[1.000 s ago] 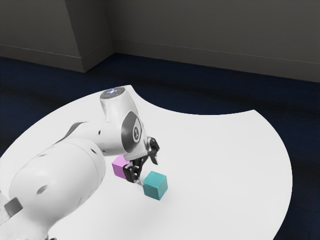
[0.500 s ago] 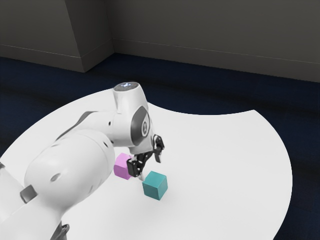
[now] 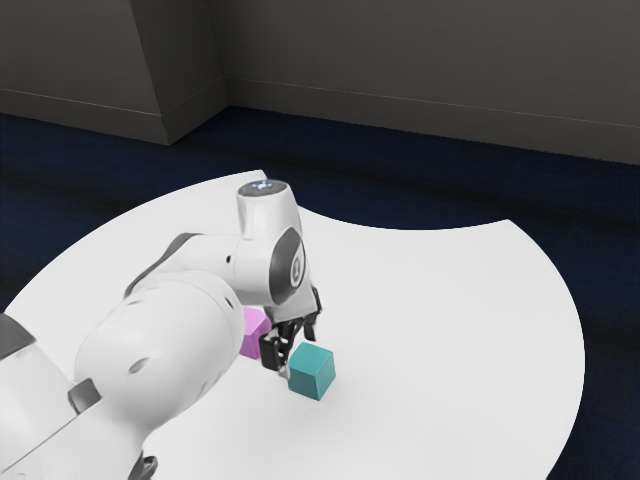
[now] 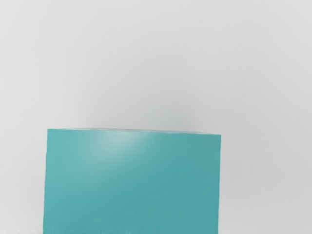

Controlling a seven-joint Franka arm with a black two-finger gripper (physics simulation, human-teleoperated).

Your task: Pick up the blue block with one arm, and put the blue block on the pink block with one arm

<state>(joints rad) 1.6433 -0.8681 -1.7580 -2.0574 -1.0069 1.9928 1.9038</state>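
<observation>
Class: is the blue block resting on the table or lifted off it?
Resting: the blue block sits flat on the white table, apart from the pink block.

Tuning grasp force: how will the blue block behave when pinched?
Flat-faced blue block rests flush on the table, so unlikely to roll or tip. Crisp edges suggest rigid. Smooth, sheeny top might slip under a light pinch.

My arm (image 3: 170, 330) is made of glossy white, rounded shells joined by dark grey bands. One round dark grey cap (image 3: 292, 268) carries a small white mark, and a blue-lit disc (image 3: 264, 186) tops the uppermost joint. A few dark spots mark the largest shell. My gripper (image 3: 290, 346) is black.
</observation>
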